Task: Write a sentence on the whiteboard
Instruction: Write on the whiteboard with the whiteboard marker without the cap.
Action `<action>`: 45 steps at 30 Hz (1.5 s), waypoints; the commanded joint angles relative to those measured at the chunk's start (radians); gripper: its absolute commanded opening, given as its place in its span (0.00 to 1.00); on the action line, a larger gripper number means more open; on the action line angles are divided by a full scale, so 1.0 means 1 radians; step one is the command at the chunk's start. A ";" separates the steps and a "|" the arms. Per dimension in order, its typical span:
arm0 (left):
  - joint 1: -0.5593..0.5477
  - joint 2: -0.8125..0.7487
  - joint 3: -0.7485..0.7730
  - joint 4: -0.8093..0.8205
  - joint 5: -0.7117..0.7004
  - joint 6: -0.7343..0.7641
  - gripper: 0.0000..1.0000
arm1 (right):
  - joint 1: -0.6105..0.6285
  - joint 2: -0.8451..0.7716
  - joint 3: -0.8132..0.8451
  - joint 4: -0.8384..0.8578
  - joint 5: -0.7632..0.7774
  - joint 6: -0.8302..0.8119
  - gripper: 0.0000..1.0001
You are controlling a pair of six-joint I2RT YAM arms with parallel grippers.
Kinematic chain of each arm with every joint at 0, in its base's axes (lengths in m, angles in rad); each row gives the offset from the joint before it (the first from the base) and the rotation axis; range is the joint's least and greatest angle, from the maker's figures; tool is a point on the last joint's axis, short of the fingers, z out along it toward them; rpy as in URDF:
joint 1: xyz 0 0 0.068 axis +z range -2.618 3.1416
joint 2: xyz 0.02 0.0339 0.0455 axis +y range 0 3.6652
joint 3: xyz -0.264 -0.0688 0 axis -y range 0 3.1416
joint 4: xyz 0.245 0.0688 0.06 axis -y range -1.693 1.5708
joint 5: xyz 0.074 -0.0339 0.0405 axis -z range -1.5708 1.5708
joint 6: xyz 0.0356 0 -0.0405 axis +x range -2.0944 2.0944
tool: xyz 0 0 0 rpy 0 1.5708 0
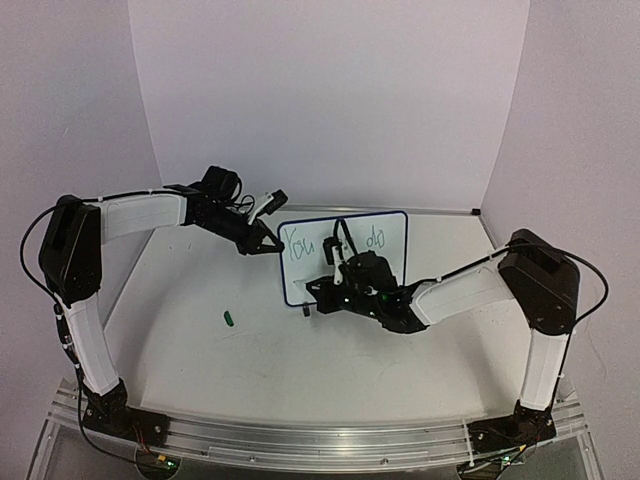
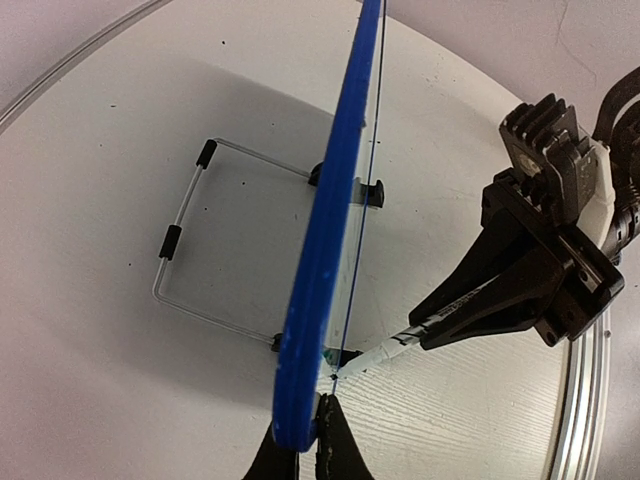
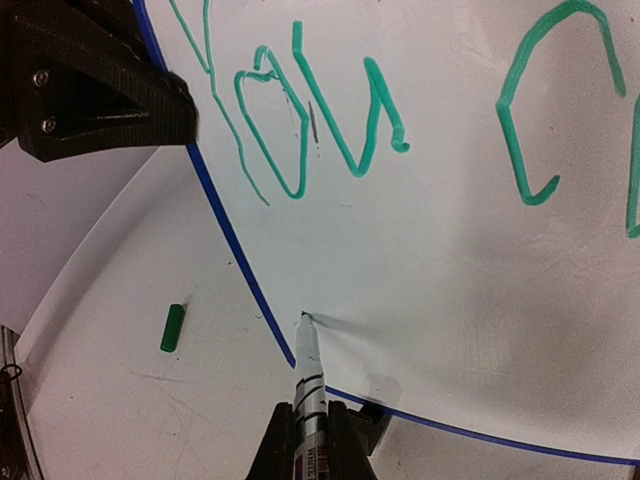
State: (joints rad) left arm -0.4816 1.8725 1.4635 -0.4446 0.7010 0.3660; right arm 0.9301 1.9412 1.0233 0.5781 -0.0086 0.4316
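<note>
Two arms meet at the board (image 1: 300, 285), which stands upright mid-desk on a thin wire stand (image 2: 180, 250) with black sleeves. Left fingers (image 2: 338, 455) pinch its slim blue frame at the left edge. Right fingers (image 3: 275, 455) are clamped on a white pen (image 3: 308, 370), its tip touching the glossy face just inside the rounded lower-left corner, below the green sentence (image 3: 320, 120). Bare white surface runs right of the tip. A small green cap (image 3: 172, 327) lies on the open, scuffed desk (image 1: 200, 370) left of the board.

A small green pen cap (image 1: 229, 319) lies on the white table (image 1: 180, 370), well apart from its metal edge rail (image 1: 320, 437).
</note>
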 commanded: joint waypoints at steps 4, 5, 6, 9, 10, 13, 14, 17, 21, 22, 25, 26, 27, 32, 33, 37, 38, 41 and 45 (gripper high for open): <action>0.011 -0.003 -0.011 -0.003 -0.137 0.047 0.00 | -0.006 -0.054 -0.024 0.002 0.130 0.005 0.00; 0.011 -0.003 -0.011 -0.004 -0.137 0.048 0.00 | -0.006 -0.060 -0.028 0.001 0.136 0.003 0.00; 0.011 -0.003 -0.011 -0.004 -0.137 0.047 0.00 | -0.006 -0.064 -0.031 0.000 0.141 0.001 0.00; 0.011 -0.003 -0.011 -0.003 -0.137 0.047 0.00 | -0.005 -0.080 -0.042 -0.005 0.158 -0.002 0.00; 0.011 -0.003 -0.011 -0.004 -0.138 0.047 0.00 | -0.006 -0.085 -0.047 -0.006 0.162 -0.002 0.00; 0.011 -0.003 -0.011 -0.003 -0.137 0.047 0.00 | -0.005 -0.094 -0.054 -0.007 0.159 -0.002 0.00; 0.011 -0.003 -0.011 -0.003 -0.137 0.047 0.00 | -0.005 -0.096 -0.055 -0.007 0.152 -0.004 0.00; 0.011 -0.003 -0.011 -0.005 -0.136 0.047 0.00 | -0.005 -0.105 -0.056 -0.006 0.101 -0.015 0.00; 0.011 -0.005 -0.011 -0.005 -0.137 0.047 0.00 | -0.006 -0.132 -0.063 0.006 0.019 -0.024 0.00; 0.011 -0.006 -0.011 -0.005 -0.137 0.047 0.00 | -0.005 -0.136 -0.063 0.008 0.000 -0.024 0.00; 0.011 -0.006 -0.011 -0.005 -0.135 0.047 0.00 | -0.006 -0.142 -0.052 0.009 -0.023 -0.018 0.00; 0.011 -0.006 -0.011 -0.005 -0.135 0.047 0.00 | -0.006 -0.138 -0.045 0.009 -0.023 -0.018 0.00; 0.011 -0.006 -0.011 -0.005 -0.135 0.047 0.00 | -0.006 -0.133 -0.037 0.009 -0.022 -0.018 0.00; 0.011 -0.007 -0.012 -0.006 -0.137 0.048 0.00 | -0.011 -0.097 0.003 0.006 -0.020 -0.018 0.00; 0.011 -0.008 -0.012 -0.006 -0.137 0.048 0.00 | -0.013 -0.088 0.011 0.004 -0.022 -0.014 0.00; 0.011 -0.007 -0.012 -0.006 -0.137 0.047 0.00 | -0.021 -0.068 0.025 0.000 -0.023 -0.005 0.00; 0.011 -0.007 -0.012 -0.005 -0.137 0.049 0.00 | -0.023 -0.064 0.027 0.000 -0.022 -0.003 0.00; 0.011 -0.006 -0.011 -0.005 -0.137 0.048 0.00 | -0.030 -0.054 0.030 -0.005 -0.021 0.009 0.00; 0.011 -0.003 -0.011 -0.005 -0.137 0.048 0.00 | -0.034 -0.049 0.027 -0.014 -0.013 0.016 0.00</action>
State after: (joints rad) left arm -0.4816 1.8725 1.4635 -0.4446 0.7006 0.3664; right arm 0.9026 1.8727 1.0229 0.5566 -0.0249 0.4323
